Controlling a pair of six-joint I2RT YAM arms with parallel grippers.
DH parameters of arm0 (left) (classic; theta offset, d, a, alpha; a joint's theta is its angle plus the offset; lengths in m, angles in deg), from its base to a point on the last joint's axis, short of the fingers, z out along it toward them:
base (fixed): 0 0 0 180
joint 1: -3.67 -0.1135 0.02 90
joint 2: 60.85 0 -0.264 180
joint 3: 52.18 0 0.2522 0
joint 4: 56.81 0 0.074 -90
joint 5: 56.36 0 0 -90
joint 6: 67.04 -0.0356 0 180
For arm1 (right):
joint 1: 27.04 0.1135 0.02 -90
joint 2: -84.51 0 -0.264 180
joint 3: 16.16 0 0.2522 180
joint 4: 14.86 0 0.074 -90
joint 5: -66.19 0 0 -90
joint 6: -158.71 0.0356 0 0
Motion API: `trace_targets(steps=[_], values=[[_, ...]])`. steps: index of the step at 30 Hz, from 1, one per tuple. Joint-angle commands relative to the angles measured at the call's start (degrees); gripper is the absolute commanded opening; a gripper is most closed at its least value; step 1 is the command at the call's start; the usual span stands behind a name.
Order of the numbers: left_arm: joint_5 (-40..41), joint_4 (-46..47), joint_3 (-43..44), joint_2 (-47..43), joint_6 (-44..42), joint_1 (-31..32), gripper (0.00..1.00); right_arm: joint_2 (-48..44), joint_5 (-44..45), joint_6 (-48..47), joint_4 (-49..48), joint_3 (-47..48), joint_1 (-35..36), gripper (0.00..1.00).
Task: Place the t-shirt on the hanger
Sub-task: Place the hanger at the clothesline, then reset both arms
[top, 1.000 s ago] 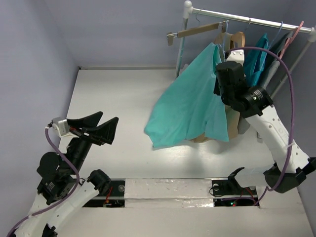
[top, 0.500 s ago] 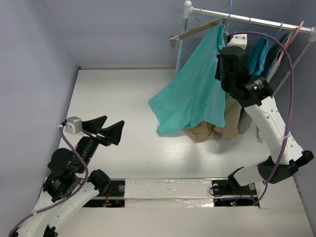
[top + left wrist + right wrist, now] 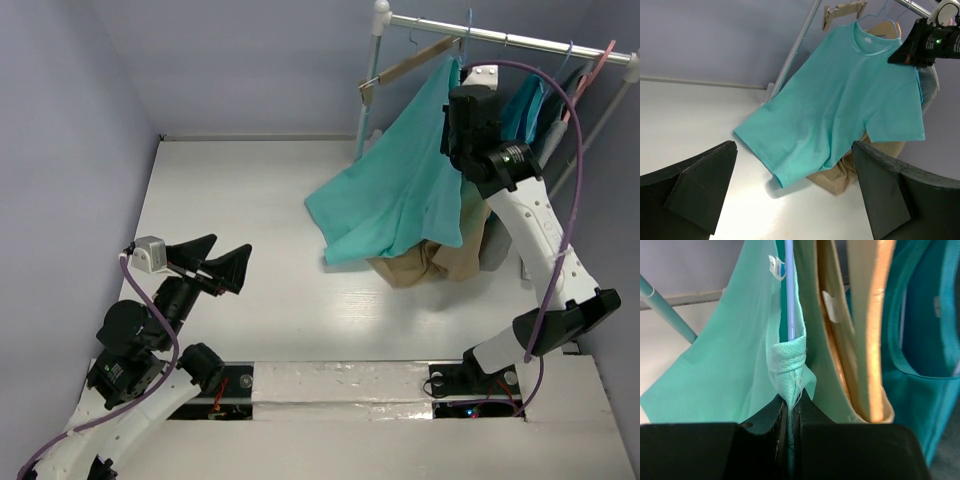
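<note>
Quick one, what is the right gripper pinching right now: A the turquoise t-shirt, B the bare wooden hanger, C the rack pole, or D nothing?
A: the right wrist view shows the right gripper shut on a bunched fold of the t-shirt, right beside the thin blue hanger.

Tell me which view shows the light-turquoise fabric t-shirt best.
Left wrist: the plain light-turquoise short-sleeved fabric t-shirt shows nearly whole, collar to hem. Top external sees it slanted, edge behind the right arm. Right wrist shows only part of it, with a fold pinched in the shut right tool.
</note>
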Motion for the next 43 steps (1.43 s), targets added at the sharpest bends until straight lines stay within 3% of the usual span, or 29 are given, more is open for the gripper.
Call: trace_targets(steps=[1, 5, 7, 8, 9, 10, 11, 20, 24, 27, 31, 34, 38, 43], values=[[0.1, 1.8, 0.0, 0.6, -0.7, -0.6, 0.99, -0.2, -2.1, -0.2, -6.1, -1.2, -0.3, 0.0], [0.7, 1.8, 0.0, 0.5, -0.8, -0.6, 0.99, -1.9, -5.9, 1.8, -7.7, -5.8, -0.3, 0.0], [1.0, 1.7, -0.1, 0.5, -0.8, -0.6, 0.99, -4.0, -7.3, 3.4, -8.1, -8.7, -0.3, 0.14], [1.1, 1.7, -0.1, 0.6, -0.8, -0.6, 0.99, -4.9, -7.4, 4.0, -8.3, -9.5, -0.3, 0.28], [1.1, 1.7, -0.1, 0.8, -0.8, -0.6, 0.99, -6.0, -7.5, 4.6, -8.7, -10.6, -0.3, 0.67], [1.2, 1.8, -0.1, 1.1, -0.9, -0.6, 0.99, -8.7, -7.7, 4.8, -9.9, -12.6, -0.3, 0.97], [1.4, 1.7, -0.1, 1.3, -0.9, -0.6, 0.98, -10.1, -8.1, 5.0, -10.5, -13.6, -0.3, 1.0], [4.4, 1.2, 0.1, 2.5, -1.1, -2.3, 0.99, -32.3, -19.4, 8.4, -17.8, -25.9, -0.3, 1.0], [5.3, 1.3, 0.5, 3.5, -1.1, -2.8, 0.99, -45.5, -35.3, 10.7, -32.5, -37.4, -0.3, 1.0], [5.9, 1.5, 1.4, 4.3, -1.2, -2.8, 0.99, -56.4, -40.0, 12.6, -39.9, -44.4, -0.3, 1.0], [7.2, 2.5, 4.5, 5.7, -2.5, -2.8, 0.99, -67.5, -38.7, 12.8, -49.1, -49.3, -0.3, 1.0], [8.3, 4.4, 9.5, 7.2, -5.3, -2.8, 0.99, -73.5, -37.2, 11.4, -50.4, -51.2, -0.3, 1.0], [9.3, 7.9, 13.2, 8.1, -6.4, -2.8, 0.99, -76.6, -34.3, 9.1, -49.4, -52.8, -0.3, 1.0], [8.4, 10.1, 10.4, 9.7, -4.9, -2.8, 0.99, -74.5, -32.7, 7.4, -43.4, -52.2, -0.3, 1.0]])
